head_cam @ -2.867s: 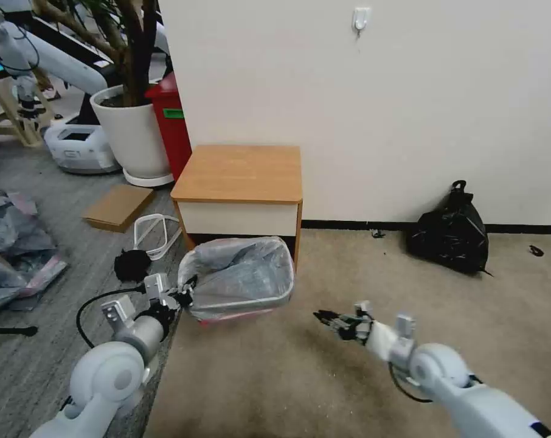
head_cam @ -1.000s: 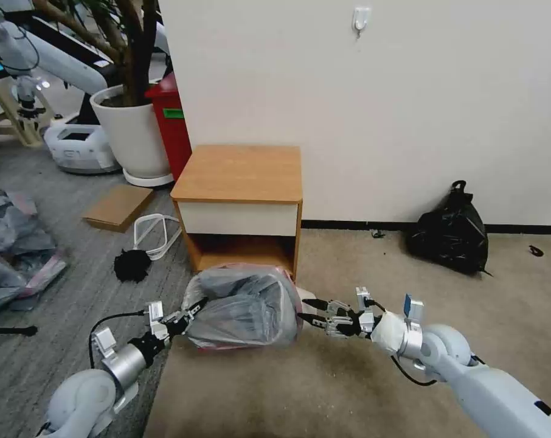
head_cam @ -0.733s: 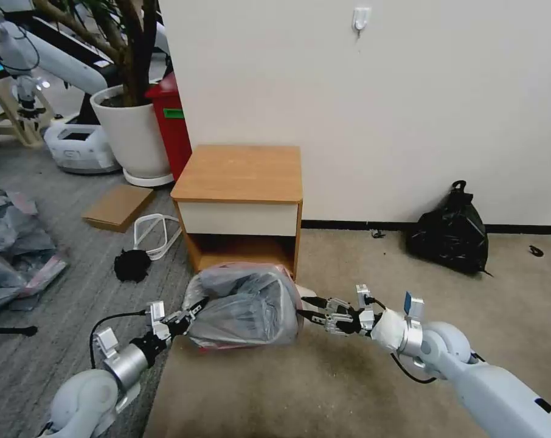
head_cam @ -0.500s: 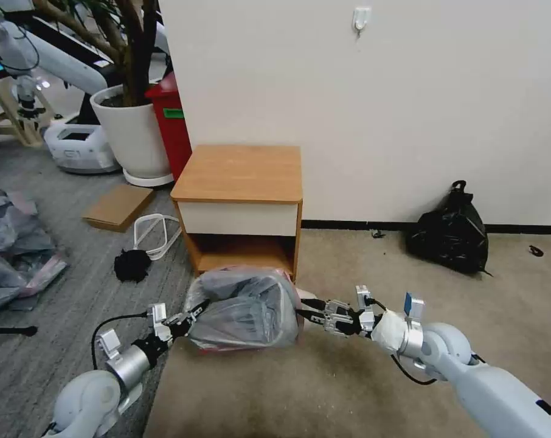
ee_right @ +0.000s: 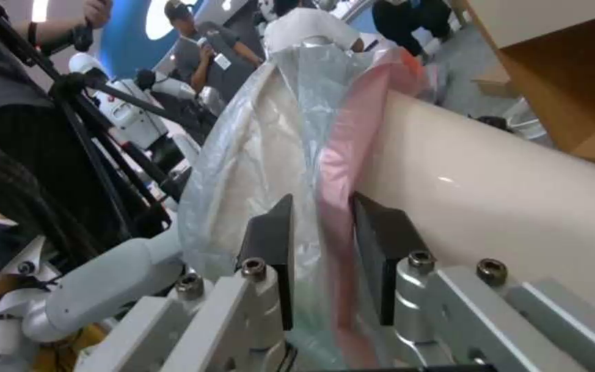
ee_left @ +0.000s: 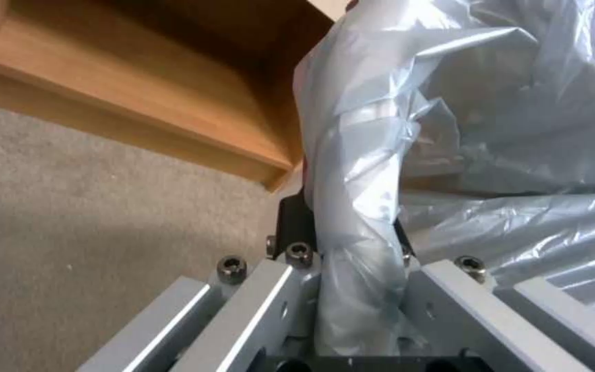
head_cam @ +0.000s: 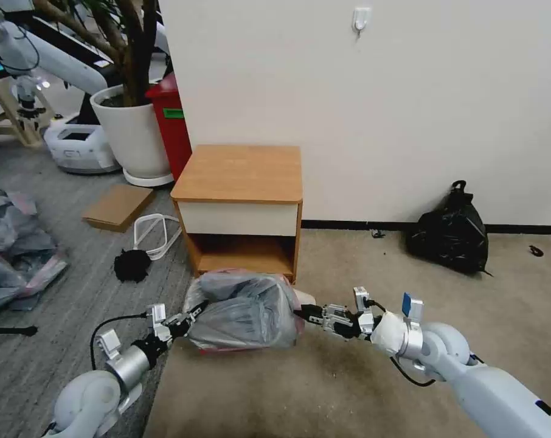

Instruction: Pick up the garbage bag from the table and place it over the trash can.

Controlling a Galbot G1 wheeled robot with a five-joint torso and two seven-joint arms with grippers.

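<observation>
Closing narrow on the pink rim band at lower centre, the right gripper point(head_cam: 304, 314) now joins the left gripper point(head_cam: 190, 316), already clamped on the garbage bag point(head_cam: 245, 310), which drapes over the trash can point(ee_right: 518, 206) below the table point(head_cam: 239, 173), so seating the rim looks nearly finished.

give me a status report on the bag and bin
Left pincer shut on bag. Right pincer closing on its pink rim at the bin wall. Bag draped over bin, in front of nightstand. Nothing in the way.

trash can point(head_cam: 304, 297) mostly hidden under garbage bag point(head_cam: 245, 310), left fingers buried in plastic
</observation>
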